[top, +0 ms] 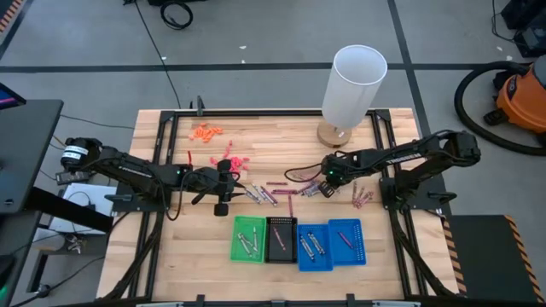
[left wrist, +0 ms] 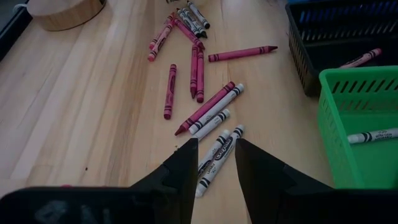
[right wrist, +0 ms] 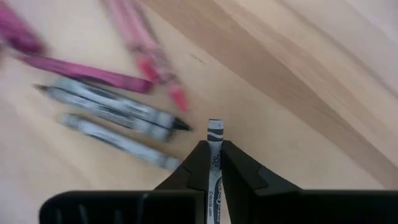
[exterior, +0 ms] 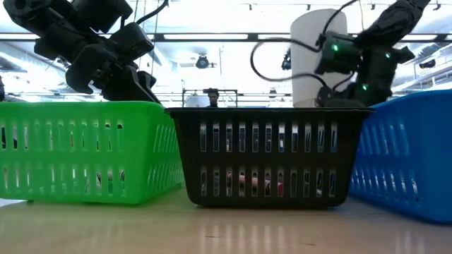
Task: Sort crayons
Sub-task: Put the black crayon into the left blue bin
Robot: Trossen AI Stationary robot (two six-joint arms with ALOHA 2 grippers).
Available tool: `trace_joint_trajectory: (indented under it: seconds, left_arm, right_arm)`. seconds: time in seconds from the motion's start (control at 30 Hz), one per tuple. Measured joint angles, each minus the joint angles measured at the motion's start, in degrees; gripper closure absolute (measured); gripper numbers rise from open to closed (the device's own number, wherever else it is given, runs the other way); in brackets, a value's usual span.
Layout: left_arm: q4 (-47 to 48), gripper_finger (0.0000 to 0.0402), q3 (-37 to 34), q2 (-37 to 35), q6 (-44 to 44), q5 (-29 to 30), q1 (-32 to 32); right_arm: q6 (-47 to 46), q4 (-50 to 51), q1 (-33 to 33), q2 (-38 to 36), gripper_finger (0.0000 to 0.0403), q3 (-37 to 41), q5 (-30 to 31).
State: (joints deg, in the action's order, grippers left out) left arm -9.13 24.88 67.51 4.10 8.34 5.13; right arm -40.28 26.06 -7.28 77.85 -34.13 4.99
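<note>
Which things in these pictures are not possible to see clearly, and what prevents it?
- Low view: the table's loose crayons are hidden behind the green tray, black tray and blue tray.
- Right wrist view: the grey crayon in the right end effector is half covered by its fingers; the crayons behind are blurred.
- Left wrist view: the black tray is cut off by the edge.
- High view: crayon labels are too small.

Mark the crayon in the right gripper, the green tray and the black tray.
Held crayon (right wrist: pixel 215 134): right wrist view, its tip end past the fingers.
Green tray (top: pixel 240 223): high view, its upper left rim.
Black tray (exterior: pixel 268 113): low view, its near rim.
</note>
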Motion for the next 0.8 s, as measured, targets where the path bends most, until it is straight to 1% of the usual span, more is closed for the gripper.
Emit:
trace_joint_trajectory:
  seconds: [0.2, 0.33, 0.47, 0.53, 0.6, 0.8]
  left_arm:
    - [0.17, 0.0285, 0.0, 0.0, -0.1, 0.0, 0.0]
    - [0.54, 0.0285, 0.0, 0.0, -0.32, 0.0, -0.01]
    - [0.53, 0.0285, 0.0, 0.0, -0.51, 0.0, 0.0]
    - [0.52, 0.0285, 0.0, 0.0, -0.74, 0.0, -0.02]
    - [0.52, 0.0285, 0.0, 0.0, -1.03, 0.0, 0.0]
    - [0.09, 0.0285, 0.0, 0.0, -0.74, 0.0, 0.0]
  right_arm:
    - [-1.88, -1.06, 3.26, -2.53, 0.0367, -5.19, -2.08]
    - [-4.89, -5.95, 7.65, -3.3, 0.0367, -7.58, -4.73]
    - [-9.45, -11.65, 12.98, -3.32, 0.0367, -8.7, -4.66]
    - [-11.78, -13.83, 15.85, -3.19, 0.0366, -8.74, -3.39]
    - [-14.81, -14.81, 18.88, -3.03, 0.0366, -8.74, -0.62]
    - [-23.08, -14.75, 28.73, -2.98, 0.0366, -8.74, 11.13]
